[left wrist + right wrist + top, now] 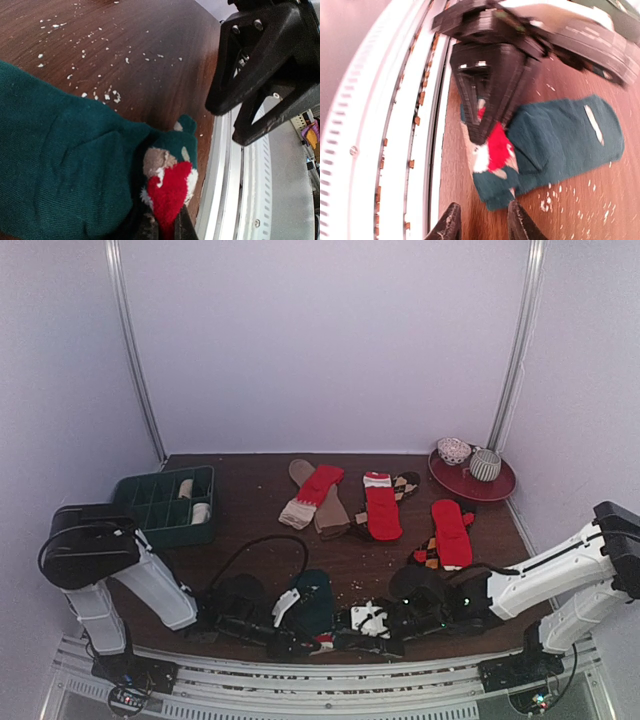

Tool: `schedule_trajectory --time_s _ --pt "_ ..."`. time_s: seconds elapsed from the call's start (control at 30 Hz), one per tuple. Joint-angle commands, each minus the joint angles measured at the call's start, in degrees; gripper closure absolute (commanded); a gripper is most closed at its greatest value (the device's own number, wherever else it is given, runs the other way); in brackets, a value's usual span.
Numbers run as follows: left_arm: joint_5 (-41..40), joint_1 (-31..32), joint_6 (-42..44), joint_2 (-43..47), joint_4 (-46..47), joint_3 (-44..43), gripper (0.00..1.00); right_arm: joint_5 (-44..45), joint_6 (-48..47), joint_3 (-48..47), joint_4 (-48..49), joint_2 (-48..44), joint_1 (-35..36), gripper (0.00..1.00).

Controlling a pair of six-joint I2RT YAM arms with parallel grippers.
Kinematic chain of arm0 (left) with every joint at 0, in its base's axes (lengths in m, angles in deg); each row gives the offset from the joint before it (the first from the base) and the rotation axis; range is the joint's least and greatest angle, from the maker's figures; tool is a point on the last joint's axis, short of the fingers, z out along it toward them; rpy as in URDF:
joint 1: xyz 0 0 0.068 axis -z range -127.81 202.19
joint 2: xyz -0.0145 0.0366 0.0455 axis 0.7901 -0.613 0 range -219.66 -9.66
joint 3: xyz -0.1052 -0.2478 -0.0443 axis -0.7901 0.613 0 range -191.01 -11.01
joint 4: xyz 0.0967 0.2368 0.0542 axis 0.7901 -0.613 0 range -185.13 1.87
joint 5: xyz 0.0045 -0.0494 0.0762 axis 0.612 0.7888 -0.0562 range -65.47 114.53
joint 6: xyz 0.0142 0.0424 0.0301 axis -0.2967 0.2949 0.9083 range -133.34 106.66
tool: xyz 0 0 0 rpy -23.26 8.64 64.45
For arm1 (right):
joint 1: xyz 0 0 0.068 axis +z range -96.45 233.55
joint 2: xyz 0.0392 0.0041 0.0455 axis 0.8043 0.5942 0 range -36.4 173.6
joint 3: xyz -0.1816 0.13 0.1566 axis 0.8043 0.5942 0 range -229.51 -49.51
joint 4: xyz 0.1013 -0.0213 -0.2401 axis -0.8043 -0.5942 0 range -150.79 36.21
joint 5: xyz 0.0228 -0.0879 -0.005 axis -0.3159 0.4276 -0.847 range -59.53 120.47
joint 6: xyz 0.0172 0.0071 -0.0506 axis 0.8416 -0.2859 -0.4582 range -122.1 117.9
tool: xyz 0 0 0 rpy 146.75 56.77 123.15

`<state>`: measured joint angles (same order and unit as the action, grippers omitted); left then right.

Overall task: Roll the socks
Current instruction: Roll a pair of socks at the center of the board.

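A dark teal sock lies flat near the table's front edge, between the two arms. Its near end carries a red and white patch, and my left gripper is shut on that end. In the right wrist view the same left gripper shows as a black wedge pinching the teal sock. My right gripper stands open just short of the sock's corner, nothing between its fingers. Red socks and a brown sock lie flat further back.
A dark green compartment tray at the back left holds pale rolled bundles. A red plate with two bundles sits at the back right. The metal rail runs along the table's front edge, close beside both grippers. White crumbs dot the wood.
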<state>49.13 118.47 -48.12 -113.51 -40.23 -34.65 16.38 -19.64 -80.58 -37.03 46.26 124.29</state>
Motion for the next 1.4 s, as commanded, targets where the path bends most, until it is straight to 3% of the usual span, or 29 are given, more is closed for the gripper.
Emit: schedule_trajectory --time_s 0.0,0.37,0.53,0.6,0.73,0.87,1.03,1.2,1.37 --pt "2.2 0.0 -1.4 -4.4 -17.7 2.9 1.0 8.7 -9.3 -2.5 4.2 3.4 2.8 0.67" --pt "2.7 0.0 -0.6 -4.6 -18.1 3.7 1.0 7.5 -12.9 -6.9 3.4 12.9 3.9 0.66" --pt "2.8 -0.2 0.0 -4.8 -18.6 3.3 1.0 8.8 -11.6 -7.6 2.4 16.1 3.8 0.59" --pt "2.8 -0.4 0.2 -4.8 -18.8 3.1 1.0 8.4 -10.4 -7.4 1.7 16.0 3.8 0.65" --pt "1.2 -0.9 1.6 -2.5 -20.2 2.4 1.0 7.3 -5.6 -8.9 -2.5 17.1 3.7 0.92" --pt "-7.4 -1.0 6.0 4.7 -26.7 0.5 0.55 0.0 1.0 -10.8 -7.3 18.8 1.9 1.0" --pt "-17.9 -1.0 10.5 19.6 -26.3 3.2 0.27 -13.2 9.6 -14.1 -13.5 21.6 -1.4 1.0" --pt "-23.2 -0.2 15.2 32.8 -19.3 8.8 0.16 -33.1 19.5 -16.8 -17.5 25.6 -7.4 0.99" --pt "-22.1 2.7 22.5 38.1 -4.6 15.8 0.13 -40.8 30.4 -17.9 -16.1 30.3 -13.4 0.99"
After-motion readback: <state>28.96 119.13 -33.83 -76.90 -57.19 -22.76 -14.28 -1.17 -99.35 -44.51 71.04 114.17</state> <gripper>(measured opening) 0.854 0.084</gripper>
